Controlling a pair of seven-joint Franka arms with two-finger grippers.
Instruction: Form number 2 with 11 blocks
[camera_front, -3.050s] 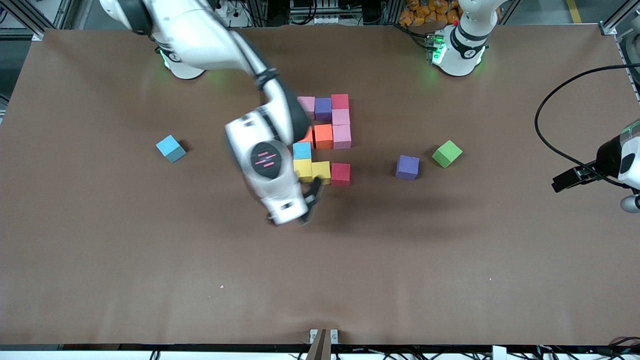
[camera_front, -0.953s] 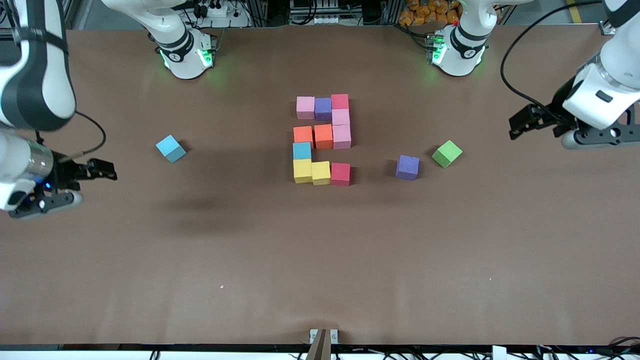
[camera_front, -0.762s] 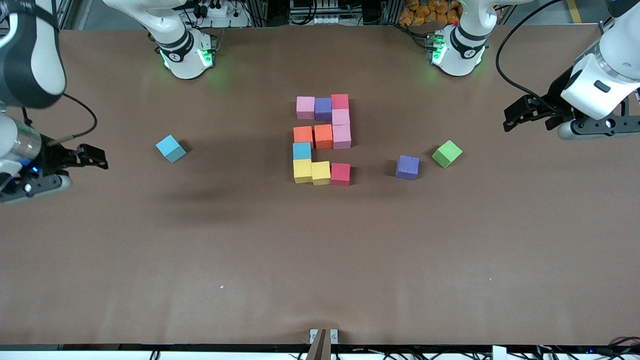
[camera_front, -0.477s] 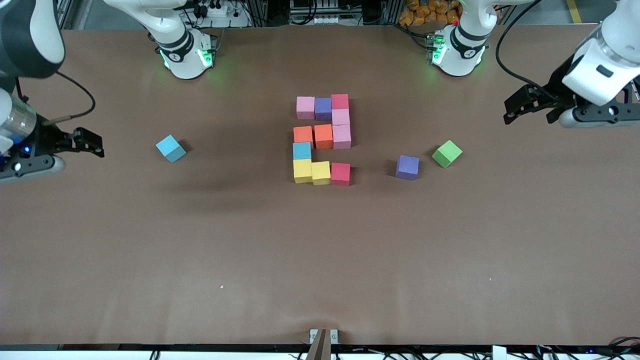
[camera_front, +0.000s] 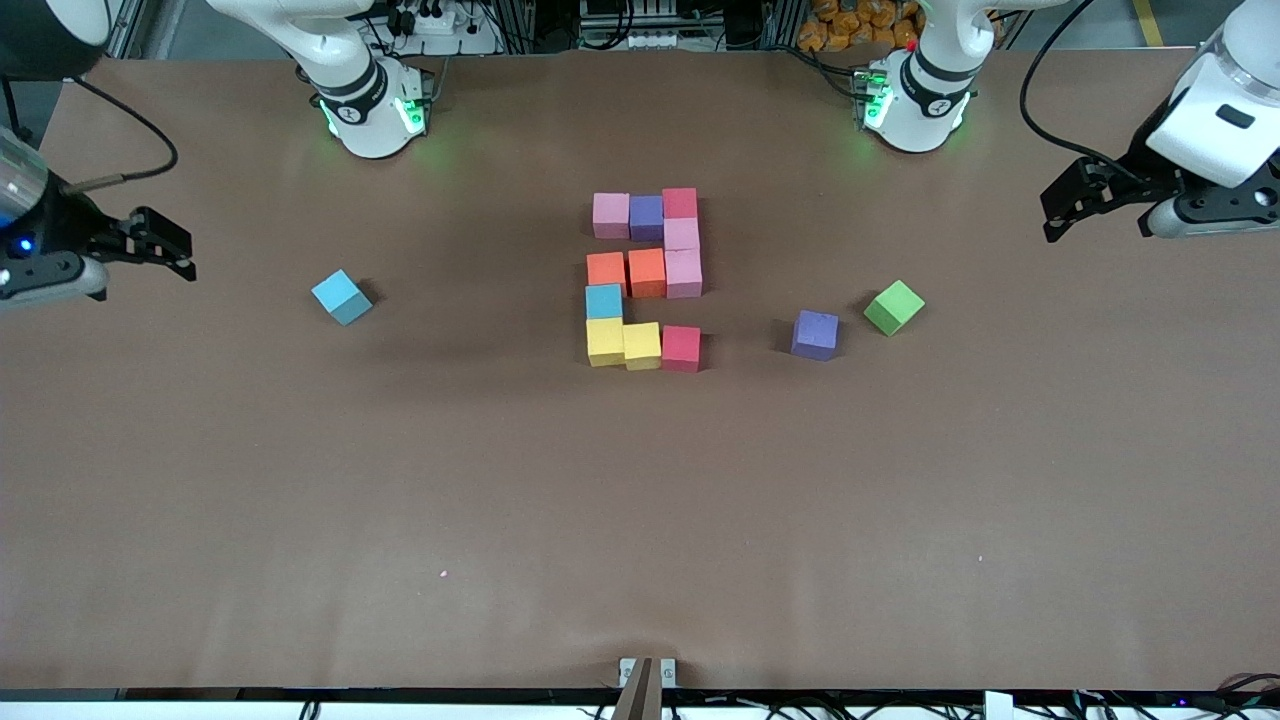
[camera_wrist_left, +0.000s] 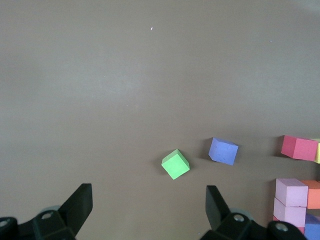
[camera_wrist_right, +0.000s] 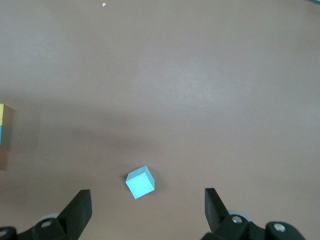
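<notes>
I can read no text, label, brand or printed number anywhere in my views.

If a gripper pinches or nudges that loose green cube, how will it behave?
The green cube looks matte and flat-faced, so it will probably slide or twist rather than roll. It sits turned at an angle to the brown table, so a nudge on a corner likely spins it. It seems light, possibly foam, perhaps slightly squashy.
</notes>
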